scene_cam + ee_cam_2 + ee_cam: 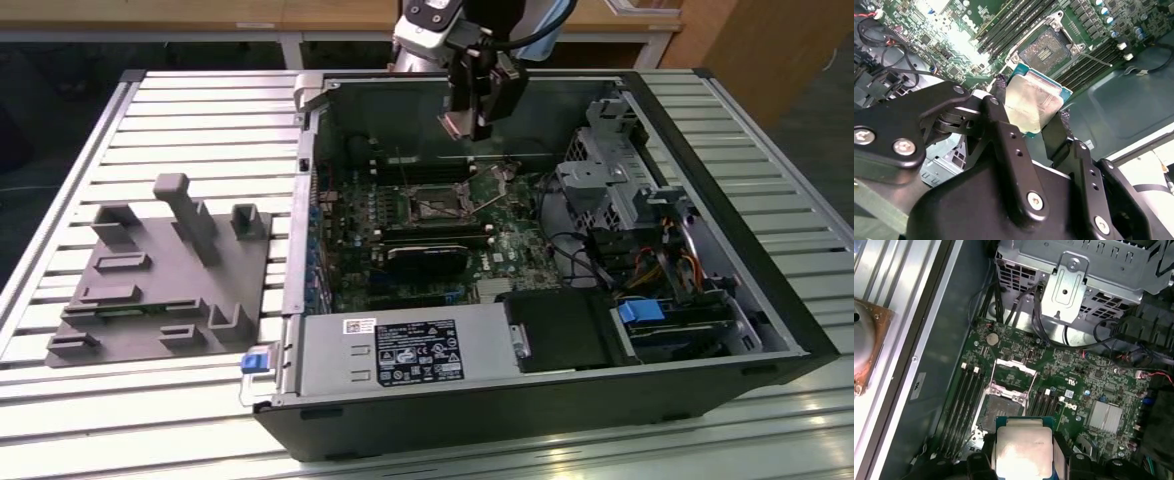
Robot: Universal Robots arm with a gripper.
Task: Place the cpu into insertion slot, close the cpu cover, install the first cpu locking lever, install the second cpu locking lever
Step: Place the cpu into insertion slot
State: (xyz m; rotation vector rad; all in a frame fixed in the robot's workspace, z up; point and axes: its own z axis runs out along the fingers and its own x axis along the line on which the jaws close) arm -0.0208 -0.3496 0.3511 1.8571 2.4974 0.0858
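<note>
My gripper [470, 122] hangs above the open computer case, shut on the cpu [455, 125], a flat square chip with a silvery top. In both wrist views the cpu [1033, 102] [1021, 451] sits clamped by its edges between the two black fingers [1004, 131], well above the motherboard. The insertion slot [1001, 409] [1046, 48] [434, 206] lies below it, a dark square socket with nothing in it. The cpu cover [1015, 374] stands swung open at one side of the socket. A thin locking lever [1095, 58] sticks out beside the slot.
Long memory slots [966, 400] flank the socket. A black heatsink block [427, 250] lies nearer the front, a metal drive cage [607, 170] with cables on the exterior view's right. A grey parts fixture [160, 270] sits on the slatted table outside the case.
</note>
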